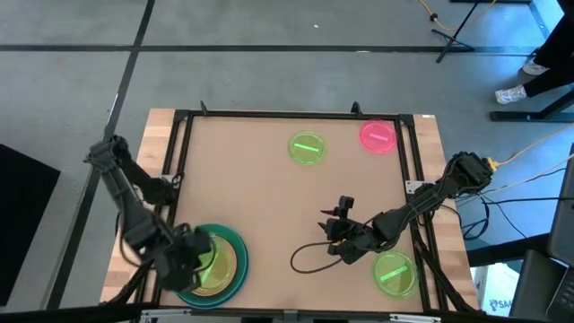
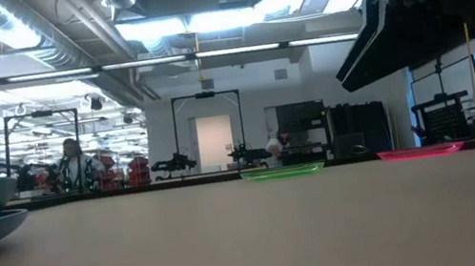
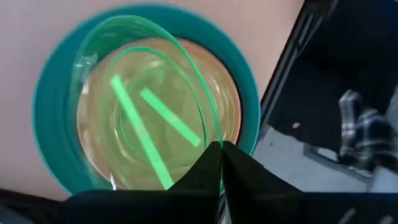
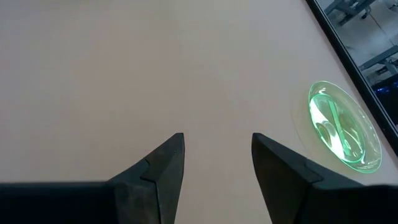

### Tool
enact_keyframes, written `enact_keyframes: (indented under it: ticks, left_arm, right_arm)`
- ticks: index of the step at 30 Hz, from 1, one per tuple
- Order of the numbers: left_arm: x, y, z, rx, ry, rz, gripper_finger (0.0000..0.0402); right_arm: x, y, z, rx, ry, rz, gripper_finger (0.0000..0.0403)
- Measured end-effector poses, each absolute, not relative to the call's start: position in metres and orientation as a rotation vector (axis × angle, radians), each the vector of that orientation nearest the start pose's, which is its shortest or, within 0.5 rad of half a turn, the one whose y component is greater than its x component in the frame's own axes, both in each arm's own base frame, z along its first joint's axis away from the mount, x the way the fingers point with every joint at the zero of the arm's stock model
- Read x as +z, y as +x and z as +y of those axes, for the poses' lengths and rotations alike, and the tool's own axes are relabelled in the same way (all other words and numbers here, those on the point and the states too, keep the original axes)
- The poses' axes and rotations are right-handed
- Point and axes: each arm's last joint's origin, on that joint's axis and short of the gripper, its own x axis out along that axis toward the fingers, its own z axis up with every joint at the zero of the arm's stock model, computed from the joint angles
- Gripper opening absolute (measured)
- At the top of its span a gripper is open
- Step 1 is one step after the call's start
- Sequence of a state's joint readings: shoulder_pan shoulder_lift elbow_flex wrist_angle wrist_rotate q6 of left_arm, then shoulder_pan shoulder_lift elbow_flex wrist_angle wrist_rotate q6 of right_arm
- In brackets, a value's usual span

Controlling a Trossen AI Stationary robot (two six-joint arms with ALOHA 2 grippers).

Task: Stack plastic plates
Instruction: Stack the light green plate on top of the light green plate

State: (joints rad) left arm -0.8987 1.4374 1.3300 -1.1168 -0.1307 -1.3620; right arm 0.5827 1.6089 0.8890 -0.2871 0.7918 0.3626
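Left claw (image 3: 221,163) sits over the stack at the near-left corner of the tabletop (image 1: 269,197), fingers pressed together on the rim of a small translucent neon-green plate (image 3: 149,93). That plate is tilted, one edge raised off the stack, so my read is it's mid-placement: pinched at the rim so it can be lowered flat into the nest.

Stack order bottom-up: large blue plate (image 1: 240,280), large green plate (image 1: 231,240), salmon-pink plate (image 3: 231,106) showing through, then another small neon-green plate (image 3: 118,155) lying flat under the tilted one. Biggest at the bottom, sensible for stability.

Right claw (image 4: 214,165) hovers over bare tabletop near the middle, fingers spread, holding nothing. It looks staged for a pickup.

Still loose:
- neon-green plate at the near-right (image 1: 395,273), just beside the right arm
- neon-green plate at the far centre (image 1: 307,148)
- hot-pink plate at the far right (image 1: 378,135)

Those three lie flat and well apart from the stack. Task roughly halfway, I'd judge.

Risk: thin translucent rims, easy to slip or land crooked.
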Motion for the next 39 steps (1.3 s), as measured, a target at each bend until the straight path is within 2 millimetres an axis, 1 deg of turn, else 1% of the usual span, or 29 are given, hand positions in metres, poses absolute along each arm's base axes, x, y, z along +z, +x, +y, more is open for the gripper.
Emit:
enact_keyframes:
  ticks: [3, 7, 12, 15, 22, 25, 27, 32, 36, 39]
  left_arm:
    - [0.299, 0.162, -0.222, 0.166, -0.515, 1.256, 0.0004]
    - [0.285, 0.164, -0.235, 0.19, -0.456, 1.246, 0.0004]
    - [0.269, 0.17, -0.243, 0.239, -0.413, 1.275, 0.0007]
    - [0.262, 0.174, -0.244, 0.27, -0.411, 1.295, 0.0022]
    - [0.261, 0.182, -0.239, 0.288, -0.419, 1.301, 0.0081]
    - [0.263, 0.188, -0.233, 0.252, -0.37, 1.285, 0.0099]
    - [0.263, 0.193, -0.229, 0.222, -0.293, 1.258, 0.0104]
    - [0.266, 0.208, -0.217, 0.216, -0.029, 1.089, 0.0104]
    - [0.267, 0.221, -0.211, 0.204, 0.052, 1.005, 0.0104]
    - [0.258, 0.231, -0.209, 0.149, 0.061, 0.967, 0.0103]
  right_arm:
    - [0.176, 0.263, 0.148, -0.327, -0.288, 0.721, 0.0182]
    - [0.176, 0.263, 0.148, -0.327, -0.288, 0.721, 0.0182]
    - [0.176, 0.262, 0.148, -0.332, -0.278, 0.72, 0.0182]
    - [0.176, 0.263, 0.148, -0.341, -0.256, 0.716, 0.0182]
    - [0.175, 0.262, 0.149, -0.307, -0.231, 0.737, 0.0182]
    - [0.176, 0.263, 0.149, -0.307, -0.23, 0.735, 0.0182]
    - [0.176, 0.263, 0.149, -0.307, -0.229, 0.734, 0.0182]
    - [0.175, 0.263, 0.149, -0.301, -0.227, 0.738, 0.0182]
    - [0.175, 0.262, 0.149, -0.301, -0.229, 0.74, 0.0182]
    - [0.175, 0.262, 0.149, -0.302, -0.232, 0.741, 0.0182]
